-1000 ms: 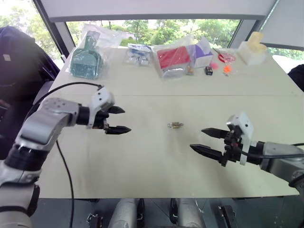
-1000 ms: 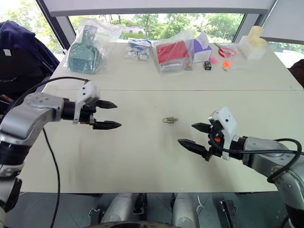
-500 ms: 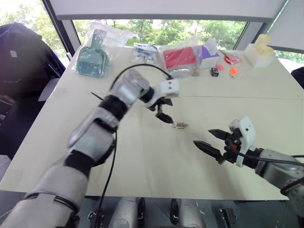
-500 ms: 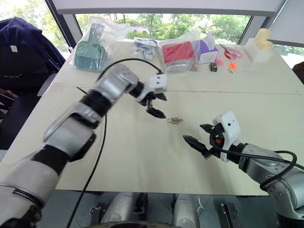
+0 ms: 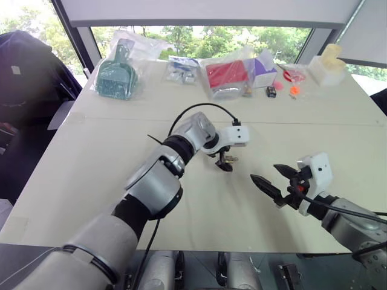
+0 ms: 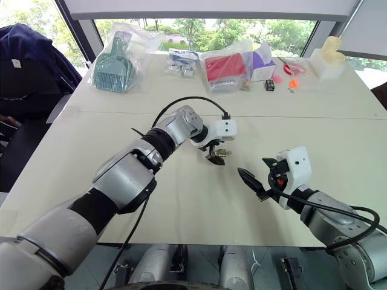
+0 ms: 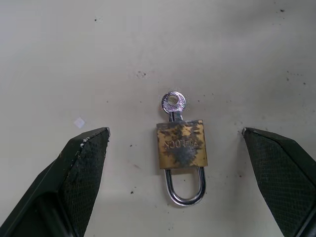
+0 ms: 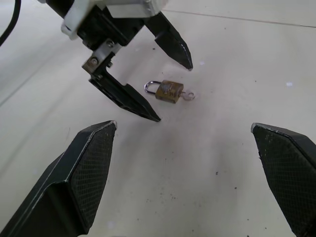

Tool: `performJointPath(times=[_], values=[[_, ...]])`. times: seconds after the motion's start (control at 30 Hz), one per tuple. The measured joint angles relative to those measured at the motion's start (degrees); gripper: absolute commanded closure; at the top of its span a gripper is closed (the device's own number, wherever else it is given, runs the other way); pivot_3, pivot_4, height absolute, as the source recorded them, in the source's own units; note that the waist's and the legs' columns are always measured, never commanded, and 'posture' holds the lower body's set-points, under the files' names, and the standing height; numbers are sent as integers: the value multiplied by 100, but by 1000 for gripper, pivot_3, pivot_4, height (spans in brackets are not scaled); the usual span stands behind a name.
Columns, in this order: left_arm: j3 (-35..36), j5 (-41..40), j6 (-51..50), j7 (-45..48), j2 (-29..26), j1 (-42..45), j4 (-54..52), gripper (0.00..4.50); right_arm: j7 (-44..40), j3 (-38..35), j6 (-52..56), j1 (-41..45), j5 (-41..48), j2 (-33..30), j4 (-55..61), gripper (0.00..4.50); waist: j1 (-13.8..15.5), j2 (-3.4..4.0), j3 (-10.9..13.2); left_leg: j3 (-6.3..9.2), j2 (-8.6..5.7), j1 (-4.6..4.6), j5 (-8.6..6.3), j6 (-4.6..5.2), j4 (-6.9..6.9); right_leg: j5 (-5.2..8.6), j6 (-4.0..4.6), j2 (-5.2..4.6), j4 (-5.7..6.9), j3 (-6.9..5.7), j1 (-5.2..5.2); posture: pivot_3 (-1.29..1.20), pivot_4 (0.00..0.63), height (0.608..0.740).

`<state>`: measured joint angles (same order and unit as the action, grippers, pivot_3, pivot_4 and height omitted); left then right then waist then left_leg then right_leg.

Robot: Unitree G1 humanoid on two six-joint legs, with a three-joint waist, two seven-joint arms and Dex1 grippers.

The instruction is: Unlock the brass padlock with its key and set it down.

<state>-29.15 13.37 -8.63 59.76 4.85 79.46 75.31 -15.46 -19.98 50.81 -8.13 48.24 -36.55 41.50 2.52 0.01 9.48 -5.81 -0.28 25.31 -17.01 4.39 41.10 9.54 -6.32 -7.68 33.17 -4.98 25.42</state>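
Note:
The brass padlock (image 7: 181, 144) lies flat on the beige table (image 5: 91, 157) near its middle, its silvery shackle (image 7: 186, 185) closed. The key (image 7: 173, 101) sticks out of the end of the body opposite the shackle. My left gripper (image 5: 225, 162) hangs open just above the padlock, pointing down, with one finger on each side of it and neither touching it. My right gripper (image 5: 265, 172) is open and holds nothing, a short way to the right of the padlock and nearer the table's front edge, aimed at it.
Along the table's far edge lie a bagged green item (image 5: 115, 75), a bagged red box (image 5: 227, 74), a purple box (image 5: 264, 65), small black and orange items (image 5: 271, 90) and a white block (image 5: 328, 60). A dark jacket (image 5: 24, 66) hangs at the far left.
My left arm has swung from the table's left side to the middle and lowered, so its open gripper now straddles the padlock. The right gripper has barely moved. The padlock lies as before.

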Motion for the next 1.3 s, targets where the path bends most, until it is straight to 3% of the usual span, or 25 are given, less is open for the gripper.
performJointPath(times=[0.1,0.3,0.57,0.73,0.87,1.0,1.3], values=[[85,64,-88,74,17,-28,-8,844,53,0,0,17,6,4,0,0,-1,0,-2,0,0,-1,0,0,1,0,0,0,0,0,-1,0,150,735],[88,167,-53,259,22,-110,-74,3715,60,-3,0,48,26,3,-4,0,-18,-8,-9,0,1,-8,0,0,1,-1,1,0,1,0,-5,0,150,735],[322,210,382,337,-247,-282,-239,3715,45,-27,204,497,353,-22,-264,0,-48,-7,-8,-1,6,-4,0,-1,-2,-1,1,2,6,0,7,0,150,735],[582,121,1149,510,-1066,-474,-668,3715,29,-123,257,732,702,-22,-442,0,-33,0,-5,-3,6,4,0,-1,-11,-2,0,2,17,1,24,0,150,735],[451,306,1261,888,-1510,-939,-1126,1864,-38,45,256,855,657,-25,-628,0,-20,-2,-5,-6,-2,7,-1,0,-6,-2,2,-4,13,0,19,0,150,735],[401,367,987,1143,-1554,-948,-1361,129,-89,167,255,915,650,-24,-677,0,-20,-4,-7,-4,-3,3,-5,5,-2,-2,3,-4,2,0,6,0,150,735],[428,357,684,1258,-1553,-913,-1406,56,-124,164,254,884,638,-30,-693,0,-31,-4,-7,-3,0,3,-4,5,-3,-2,1,0,9,-1,10,0,150,735]])
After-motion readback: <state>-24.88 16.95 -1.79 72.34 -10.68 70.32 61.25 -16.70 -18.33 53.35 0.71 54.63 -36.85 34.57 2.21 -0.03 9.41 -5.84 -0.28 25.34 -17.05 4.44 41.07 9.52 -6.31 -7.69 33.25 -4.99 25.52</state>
